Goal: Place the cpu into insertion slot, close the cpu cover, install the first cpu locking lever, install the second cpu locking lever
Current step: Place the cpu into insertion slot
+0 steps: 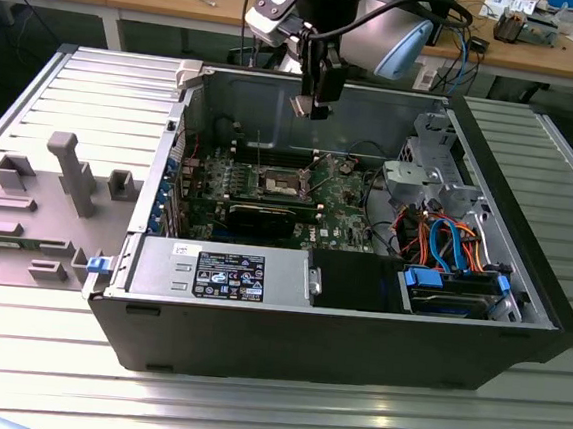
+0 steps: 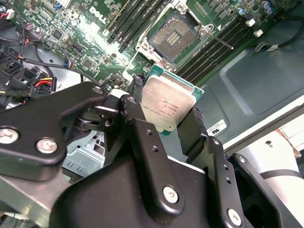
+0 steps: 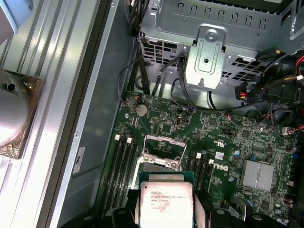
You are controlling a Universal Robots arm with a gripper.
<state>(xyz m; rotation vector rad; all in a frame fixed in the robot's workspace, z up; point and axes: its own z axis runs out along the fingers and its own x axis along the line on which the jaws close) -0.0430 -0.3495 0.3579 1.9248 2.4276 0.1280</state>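
Above the open computer case (image 1: 286, 335), I see my gripper (image 1: 312, 104) clenched on the cpu (image 2: 167, 105), pinching two opposite edges. It hangs over the motherboard (image 3: 223, 142), apart from the insertion slot (image 2: 174, 34), whose contacts lie bare.

The cpu (image 2: 168, 99) is a flat square chip with a silver-grey metal top and a thin green edge. It hangs in the air above the insertion slot (image 2: 174, 35), clamped at two opposite edges by the gripper (image 2: 165, 111) and not touching the slot. The slot is a square socket with a dark, finely dotted centre and a bright metal rim, and it lies open and bare. The cpu cover (image 3: 164, 138), a thin metal frame with a square window, stands tipped up at one edge of the slot.
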